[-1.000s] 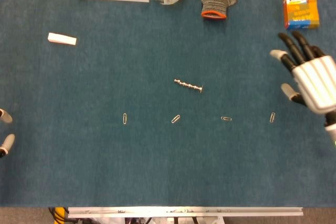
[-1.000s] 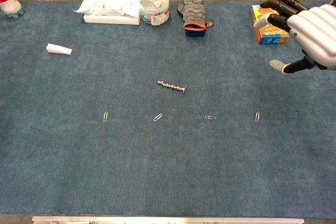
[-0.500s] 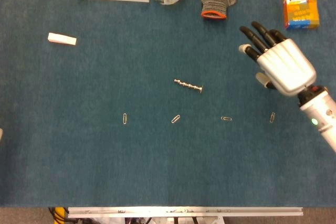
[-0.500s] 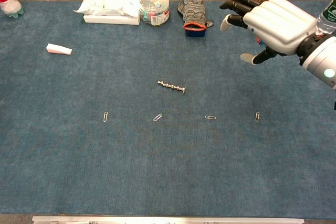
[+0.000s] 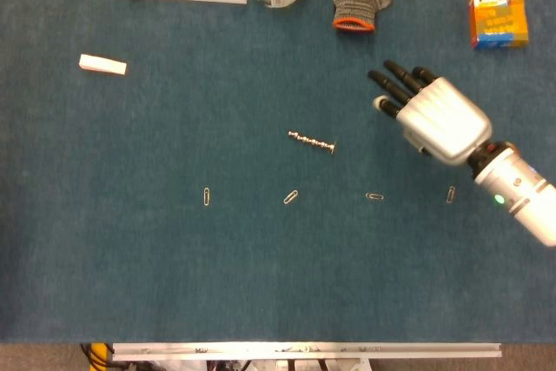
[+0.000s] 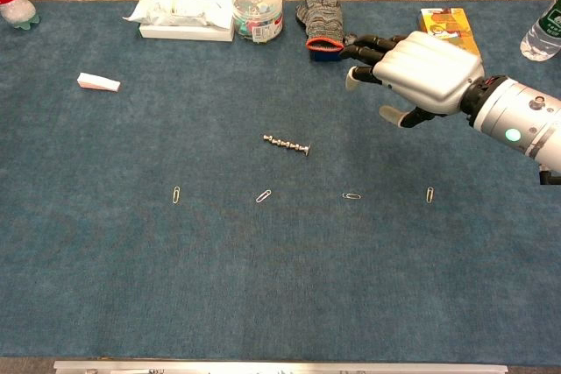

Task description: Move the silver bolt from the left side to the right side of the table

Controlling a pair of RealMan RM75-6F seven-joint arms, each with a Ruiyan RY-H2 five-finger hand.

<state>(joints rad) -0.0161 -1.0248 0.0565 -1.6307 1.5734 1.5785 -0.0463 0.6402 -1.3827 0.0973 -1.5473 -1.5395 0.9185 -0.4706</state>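
Observation:
The silver bolt (image 5: 312, 141) (image 6: 287, 143) lies flat on the blue cloth near the table's middle, its head toward the right. My right hand (image 5: 430, 116) (image 6: 412, 72) hovers to the right of the bolt and a little further back, palm down, fingers apart and stretched toward the left, holding nothing. A clear gap separates it from the bolt. My left hand appears in neither view.
Several paper clips (image 5: 290, 197) (image 6: 263, 196) lie in a row nearer the front edge. Along the back stand a tissue pack (image 6: 182, 11), a clip tub (image 6: 258, 11), a grey glove (image 6: 323, 17), an orange box (image 5: 497, 3) and a bottle (image 6: 543, 32). A white eraser (image 5: 102, 64) lies at left.
My right hand has swept from the table's right edge leftward toward the bolt. My left hand's fingertips, seen at the left edge a second ago, have left the view. The bolt has not moved.

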